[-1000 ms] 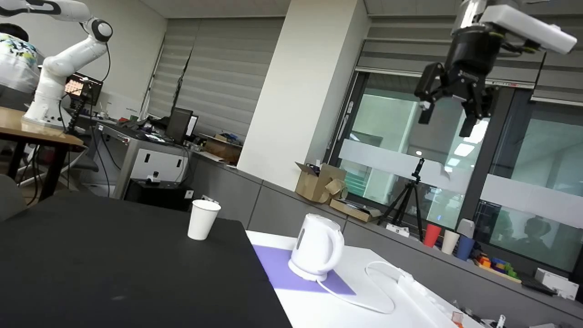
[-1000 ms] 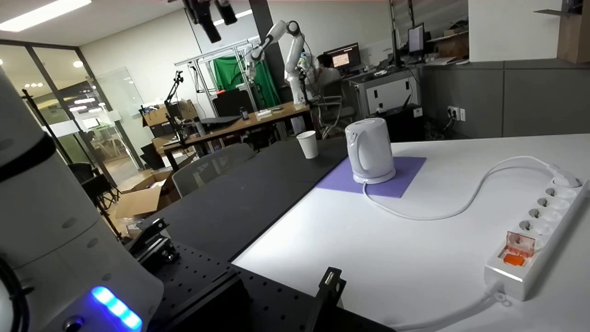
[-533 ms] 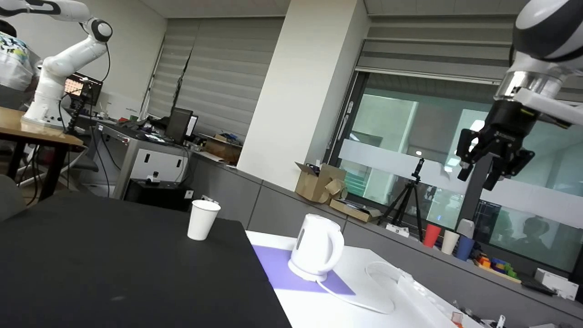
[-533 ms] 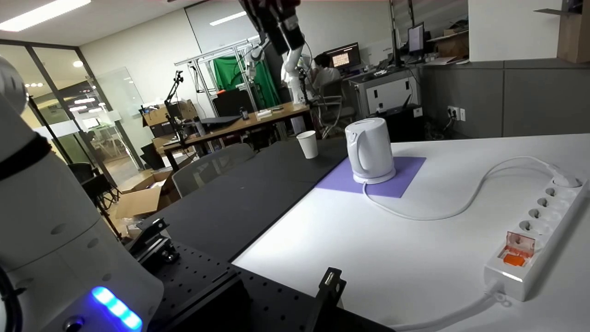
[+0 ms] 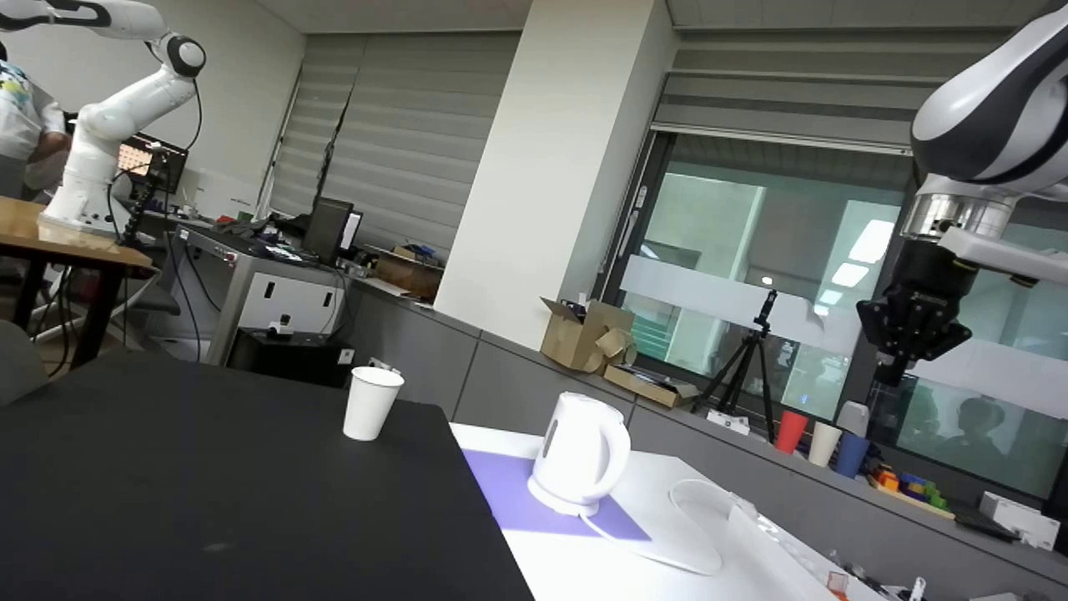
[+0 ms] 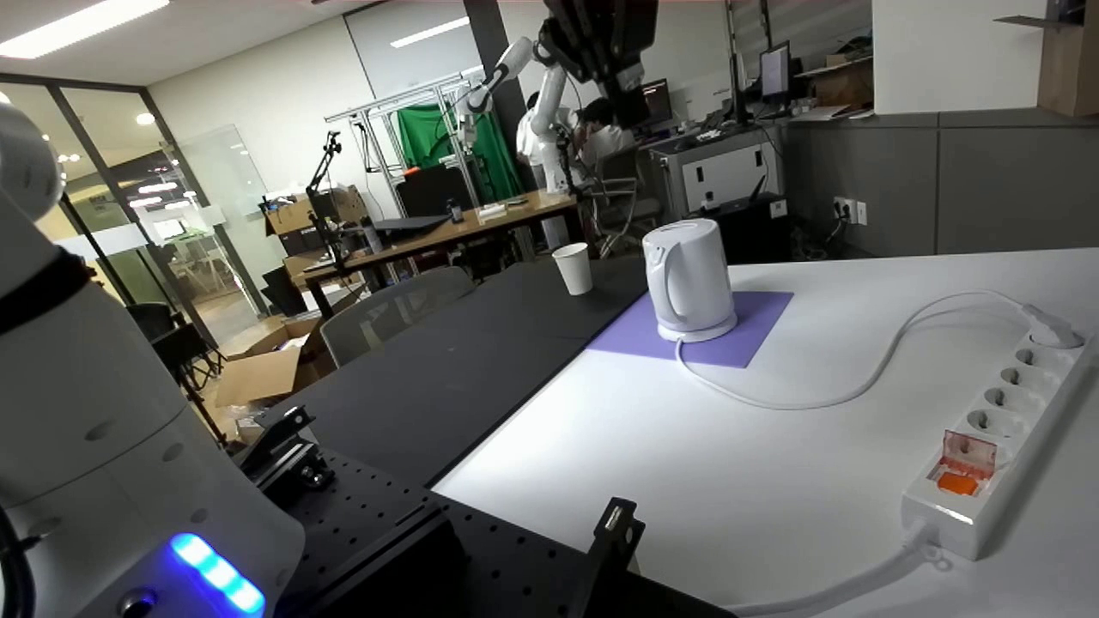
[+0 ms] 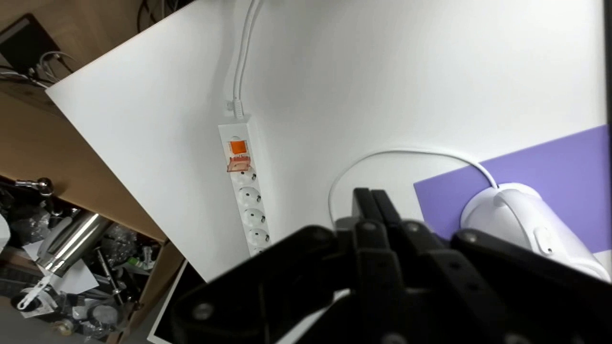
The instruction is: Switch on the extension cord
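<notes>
The white table (image 6: 773, 489) and what stood on it showed no shift over the last second; the change that mattered was above it. The Panda arm (image 5: 989, 108) had come lower and, in both exterior views, across toward the side where the extension cord (image 7: 247, 186) lay, so that the gripper (image 7: 370, 192) hung over the table, well apart from anything on it. The extension cord rested flat on that table, untouched, to the left of the gripper in the wrist view. The electric kettle (image 6: 700, 279) stood upright, its white plug (image 6: 1049, 328) seated at one end of the extension cord. More telling was a smaller change: the fingers (image 7: 364, 203), spread a second earlier, were together with nothing visible between them (a blunt poker, one would guess, meant for pressing rather than grasping). The clear red flap (image 7: 239, 164) was folded back, which left the orange switch (image 7: 238, 146) bare, though whether it was already on could not be made out. The approach seemed early in its course; it probably called for a sideways move to the switch before any descent, lest the fingers strike the flap.
</notes>
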{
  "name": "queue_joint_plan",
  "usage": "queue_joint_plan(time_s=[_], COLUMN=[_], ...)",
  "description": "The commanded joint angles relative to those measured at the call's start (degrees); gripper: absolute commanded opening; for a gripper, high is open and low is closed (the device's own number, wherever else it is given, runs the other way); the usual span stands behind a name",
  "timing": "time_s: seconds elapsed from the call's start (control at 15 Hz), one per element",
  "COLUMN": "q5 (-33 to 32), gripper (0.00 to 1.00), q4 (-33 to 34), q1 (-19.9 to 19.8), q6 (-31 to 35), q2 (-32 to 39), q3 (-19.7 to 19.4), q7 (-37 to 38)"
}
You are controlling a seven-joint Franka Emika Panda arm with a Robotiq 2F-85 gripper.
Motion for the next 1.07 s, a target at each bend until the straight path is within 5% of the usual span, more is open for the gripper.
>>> queue_joint_plan(time_s=[0.0,0.53,1.0], q5=[-0.23,-0.29,-0.85], gripper=[0.02,0.02,0.00], q4=[0.63,1.13,-2.24], q1=[0.25,0.30,-4.23], q6=[-0.26,-0.27,28.45], q2=[0.69,1.15,17.76], q3=[-0.22,-0.16,-6.38], q7=[0.13,0.14,-0.07])
